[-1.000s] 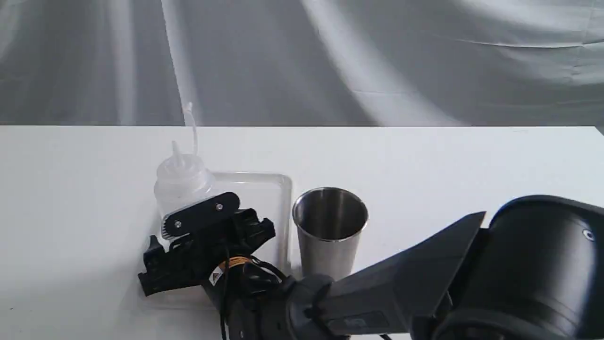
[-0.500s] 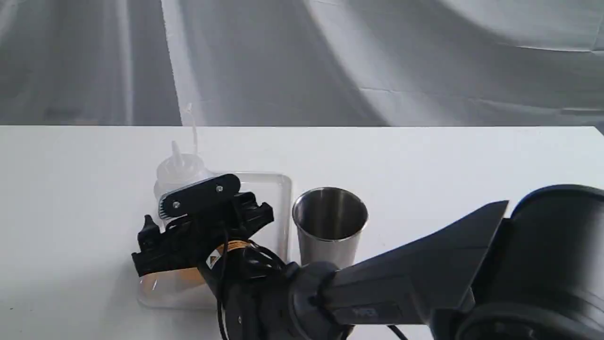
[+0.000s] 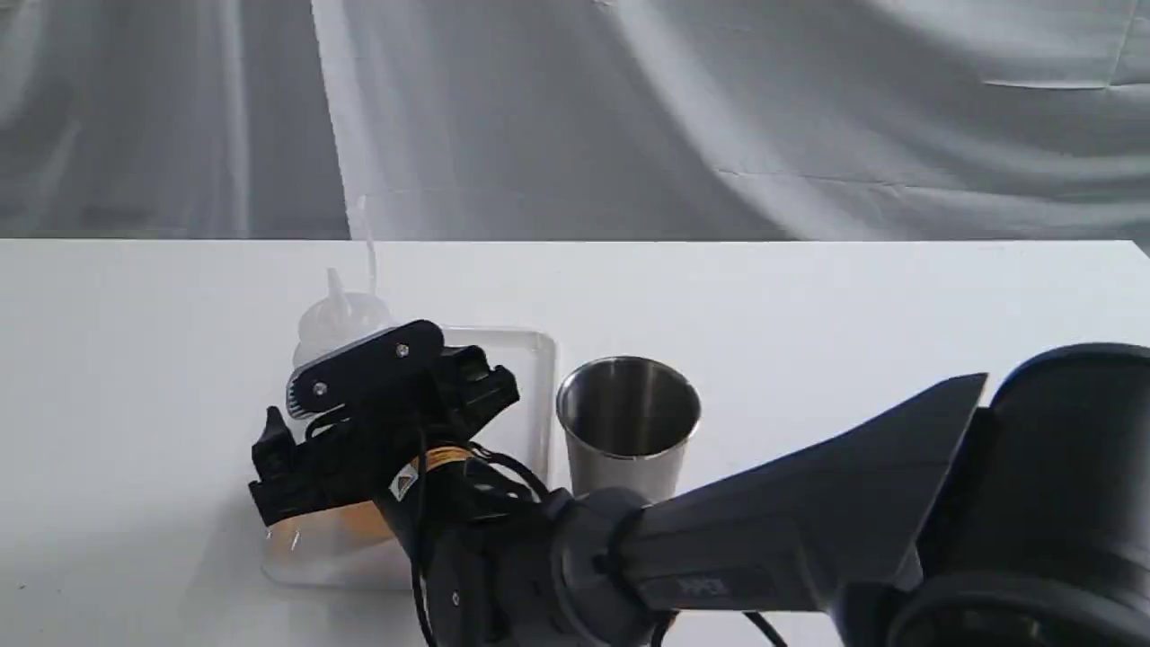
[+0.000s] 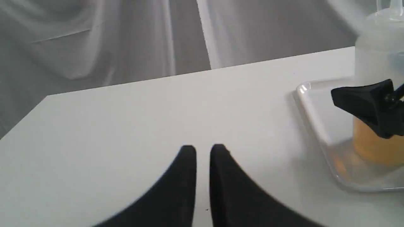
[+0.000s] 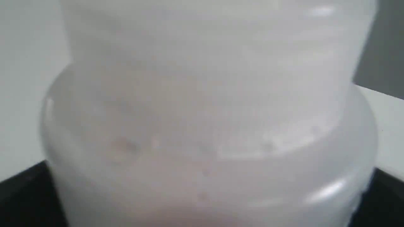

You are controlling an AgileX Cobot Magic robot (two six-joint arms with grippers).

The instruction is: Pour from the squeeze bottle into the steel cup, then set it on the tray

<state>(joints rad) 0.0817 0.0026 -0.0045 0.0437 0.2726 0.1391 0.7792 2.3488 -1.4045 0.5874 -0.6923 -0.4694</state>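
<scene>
Squeeze bottle: stands upright on the tray, at the tray's left end as the exterior view shows it. Its base rests on the tray floor. A layer of amber liquid sits in the bottom of the bottle and the upper body is cloudy white. The cone nozzle points up, and the thin cap strap rises above it.

Right gripper: reaches across from the right side of the scene on its dark arm. Its two black fingers flank the bottle's mid-body, one on either side. In the right wrist view the bottle fills nearly the whole picture, with a black finger at each lower corner, right against the bottle's outline. Whether the fingers press on the bottle or stand just off it cannot be told from any view.

Left gripper: hangs over bare table, well apart from the tray. Its fingers are drawn together with only a narrow slit between them and nothing is held.

Steel cup: upright on the table, just beside the tray's right rim and outside it. Its lower part is hidden behind the right arm. The contents cannot be made out.

Tray: lies flat on the table, with only the bottle seen on it.

Grey cloth hangs behind the table.
</scene>
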